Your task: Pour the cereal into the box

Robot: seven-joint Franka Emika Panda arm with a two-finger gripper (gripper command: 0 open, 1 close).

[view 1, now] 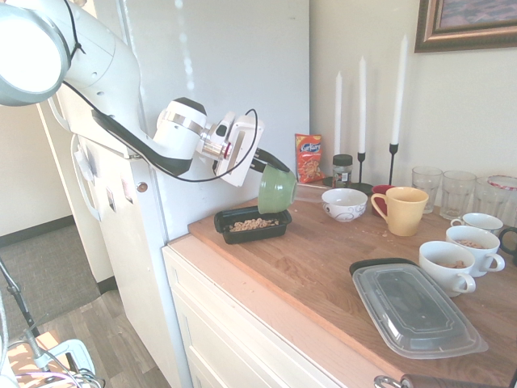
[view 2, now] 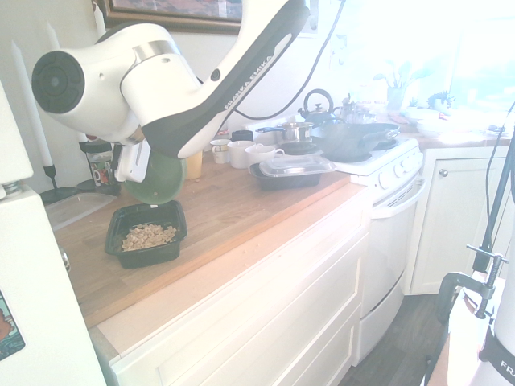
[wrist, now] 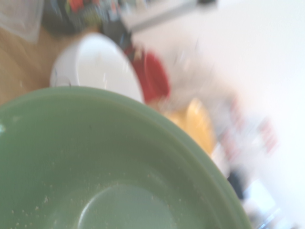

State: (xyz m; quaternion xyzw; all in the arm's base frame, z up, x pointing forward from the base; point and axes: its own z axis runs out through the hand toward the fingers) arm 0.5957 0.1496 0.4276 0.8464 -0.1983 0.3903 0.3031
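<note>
The box (view 1: 252, 224) (view 2: 146, 233) is a shallow black tray at the left end of the wooden counter. Tan cereal (view 1: 254, 224) (view 2: 148, 236) lies heaped in it. A green bowl (view 1: 277, 191) (view 2: 156, 178) hangs tipped on its side just above the tray's far end, its mouth turned toward the tray. My gripper (view 1: 260, 164) is shut on the bowl's rim. In the wrist view the green bowl (wrist: 105, 181) fills the lower half of the picture and holds only crumbs.
A patterned white bowl (view 1: 344, 204), a yellow mug (view 1: 401, 210) and an orange snack packet (view 1: 308, 158) stand behind the tray. White cups (view 1: 447, 266), glasses (view 1: 457, 192) and a lidded black container (view 1: 416, 308) sit to the right. Candles (view 1: 397, 81) line the wall.
</note>
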